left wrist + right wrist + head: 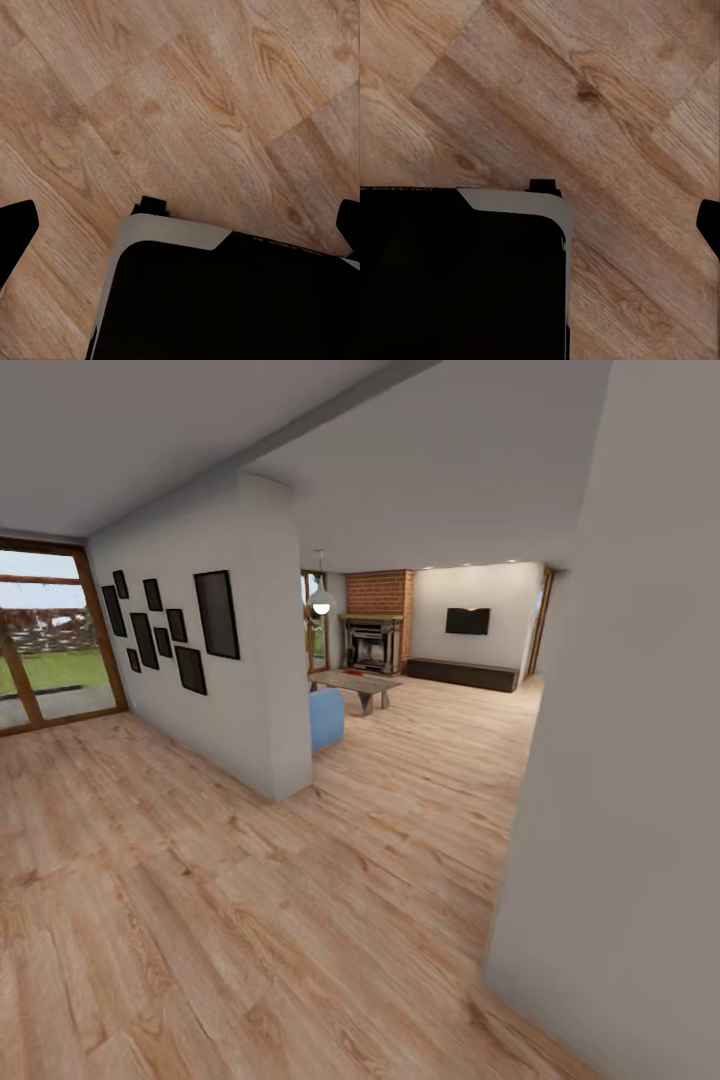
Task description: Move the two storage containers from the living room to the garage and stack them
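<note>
We look from the head camera along a light wood plank floor (300,920) that runs from a hallway into the living room (440,660) ahead. A grey wall (640,760) fills the right side, and a white partition wall (250,690) stands at centre left, hung with 9 dark picture frames (216,614). At far left a wood-framed glass door (45,640) shows grass outside. Past the partition we see the edge of a blue sofa (326,718), then a low coffee table (356,684) with a small red-orange patch on it, too small for us to name. Behind it stands a dark fireplace (372,644) under a brick chimney (379,592), with a long dark cabinet (462,674) and a wall television (467,621) to its right. A white pendant lamp (320,600) hangs by the partition.

Both wrist cameras look down on the planks and on the robot's black base (225,300), trimmed in light grey. In the left wrist view the left gripper (180,225) shows 2 dark fingertips (16,225) at opposite edges, spread wide with only floor and base between them. Of the right gripper 1 fingertip (709,223) shows, so we cannot tell its spread
</note>
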You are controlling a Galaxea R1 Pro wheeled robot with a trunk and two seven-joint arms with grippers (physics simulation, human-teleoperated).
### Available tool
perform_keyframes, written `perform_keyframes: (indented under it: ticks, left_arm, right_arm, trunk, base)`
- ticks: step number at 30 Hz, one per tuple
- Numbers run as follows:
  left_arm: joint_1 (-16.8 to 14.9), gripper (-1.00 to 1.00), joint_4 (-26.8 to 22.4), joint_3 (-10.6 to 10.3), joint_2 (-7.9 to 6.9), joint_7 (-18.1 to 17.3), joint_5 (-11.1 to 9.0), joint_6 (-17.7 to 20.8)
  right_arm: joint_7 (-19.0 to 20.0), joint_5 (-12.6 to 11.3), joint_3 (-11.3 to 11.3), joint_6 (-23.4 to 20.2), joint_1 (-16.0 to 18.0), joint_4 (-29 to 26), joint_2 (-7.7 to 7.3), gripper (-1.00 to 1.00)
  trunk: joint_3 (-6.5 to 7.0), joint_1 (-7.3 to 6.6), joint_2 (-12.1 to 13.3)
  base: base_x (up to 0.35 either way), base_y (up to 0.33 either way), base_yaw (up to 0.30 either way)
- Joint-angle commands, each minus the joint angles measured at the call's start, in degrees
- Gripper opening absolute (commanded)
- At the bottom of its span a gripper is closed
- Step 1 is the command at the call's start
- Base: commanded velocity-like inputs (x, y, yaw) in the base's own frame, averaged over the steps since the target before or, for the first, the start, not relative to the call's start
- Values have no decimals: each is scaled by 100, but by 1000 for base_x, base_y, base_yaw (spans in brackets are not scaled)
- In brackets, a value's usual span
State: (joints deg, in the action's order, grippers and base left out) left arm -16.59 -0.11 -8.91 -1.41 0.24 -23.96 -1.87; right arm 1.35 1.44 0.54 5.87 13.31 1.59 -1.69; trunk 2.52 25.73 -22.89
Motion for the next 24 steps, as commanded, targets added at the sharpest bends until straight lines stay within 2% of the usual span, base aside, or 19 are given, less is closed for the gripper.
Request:
perform_keyframes:
  ticks: [1,24]
  left_arm:
    - [-2,100,4,-49,1,2,-47,-15]
    - [-2,100,5,-49,1,2,-38,11]
  right_arm:
    - [14,14,7,34,5,17,-3,100]
    - [9,19,-11,3,5,17,-35,100]
  trunk:
    - [-2,5,-3]
    - [-2,5,-3]
  base:
    - [315,0,72]
    - [316,0,4]
